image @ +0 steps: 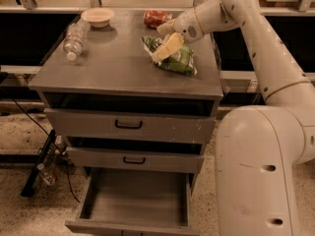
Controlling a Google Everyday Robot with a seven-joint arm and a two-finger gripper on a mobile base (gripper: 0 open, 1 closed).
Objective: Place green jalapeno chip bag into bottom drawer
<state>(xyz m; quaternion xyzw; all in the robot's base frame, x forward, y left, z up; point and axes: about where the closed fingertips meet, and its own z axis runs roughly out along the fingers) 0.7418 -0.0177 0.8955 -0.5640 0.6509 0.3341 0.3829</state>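
**Insp. A:** Gripper, position and state?

**Insp. B:** Gripper (158,42) is at upper centre of frame, over the right rear part of the cabinet top (108,70). Fingers stand apart, fully spread. The lower finger (170,44) is above the bag and the upper one is clear of it. No hold on anything, as far as can be seen.

**A:** Task item?

**B:** Green jalapeno chip bag (181,62) lies on the cabinet top, upper centre-right, directly under the gripper and nr the right edge. It's crumpled, long axis running upper left to lower right.

**A:** Target?

**B:** Bottom drawer (133,200) is pulled out at bottom centre, plain grey inside. Above it are the top drawer (129,124) and middle drawer (134,160), each w/ a black handle and a dark gap over it.

**A:** Other items on top?

**B:** Red item (156,17) at the back, just beyond the gripper and apart from the bag. White bowl (97,16) is at upper left, by the back edge. Clear plastic bottle (75,36) lies on its side nr the bowl, along the left edge.

**A:** Arm?

**B:** Arm (256,38) enters from upper right. Robot body (256,176) fills lower right, beside the cabinet.
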